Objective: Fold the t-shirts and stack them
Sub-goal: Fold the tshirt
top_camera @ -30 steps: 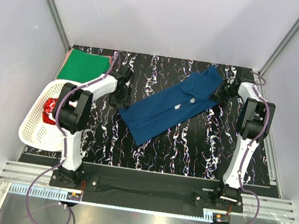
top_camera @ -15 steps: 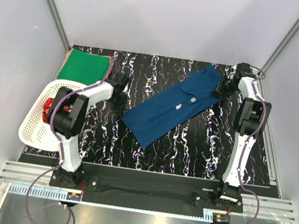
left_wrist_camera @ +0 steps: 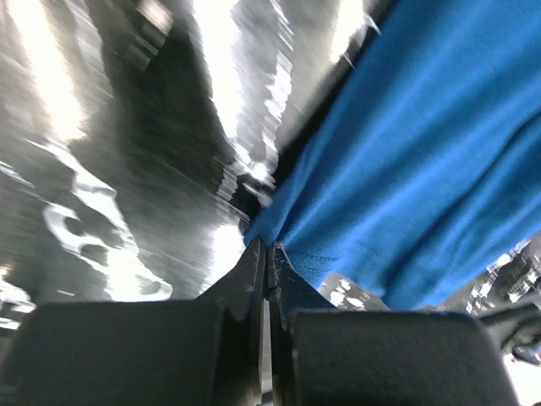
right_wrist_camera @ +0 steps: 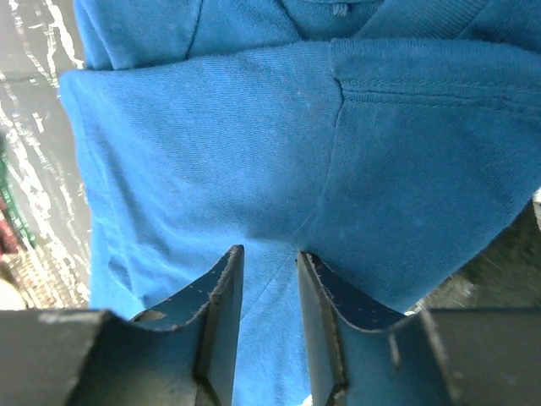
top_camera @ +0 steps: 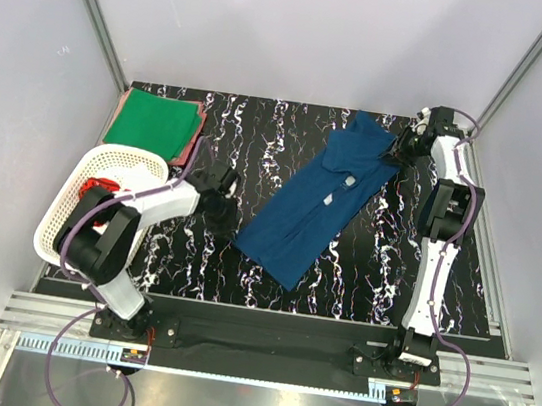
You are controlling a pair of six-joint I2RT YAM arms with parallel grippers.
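The navy blue t-shirt (top_camera: 324,202) lies as a long diagonal strip across the middle of the table. My left gripper (top_camera: 224,207) is at its near left corner, and in the left wrist view the left gripper (left_wrist_camera: 265,245) is shut on that corner of the navy t-shirt (left_wrist_camera: 423,161). My right gripper (top_camera: 405,146) is at the far shoulder end. In the right wrist view the right gripper (right_wrist_camera: 269,251) stands open just over the navy t-shirt (right_wrist_camera: 220,144). A green t-shirt (top_camera: 155,120) lies folded at the back left, over a reddish-pink one (top_camera: 191,147).
A white lattice basket (top_camera: 58,224) sits at the table's left edge with a red t-shirt (top_camera: 101,188) inside. Grey walls close in the back and both sides. The black marbled table (top_camera: 362,276) shows bare to the right of the shirt.
The left gripper shut at the shirt's corner and moved nearer, swinging the shirt's near end to the right. The right gripper moved farther back and its jaws widened.
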